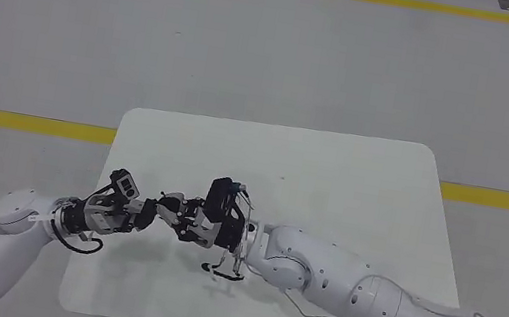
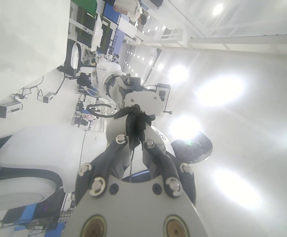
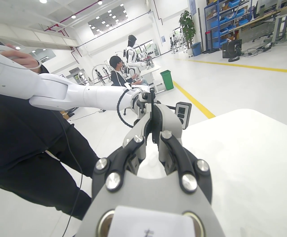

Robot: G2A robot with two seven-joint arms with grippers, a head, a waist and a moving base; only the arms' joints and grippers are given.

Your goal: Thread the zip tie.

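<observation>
The zip tie (image 3: 152,98), a thin black strap, stands upright with its square head uppermost. It is where the two grippers meet tip to tip, above the near left part of the white table (image 1: 351,185). The right gripper (image 3: 152,126), reaching in from the right, is clenched on the strap below the head. The left gripper (image 1: 148,212) faces it from the left, likewise clenched on the strap, which runs between its fingers.
</observation>
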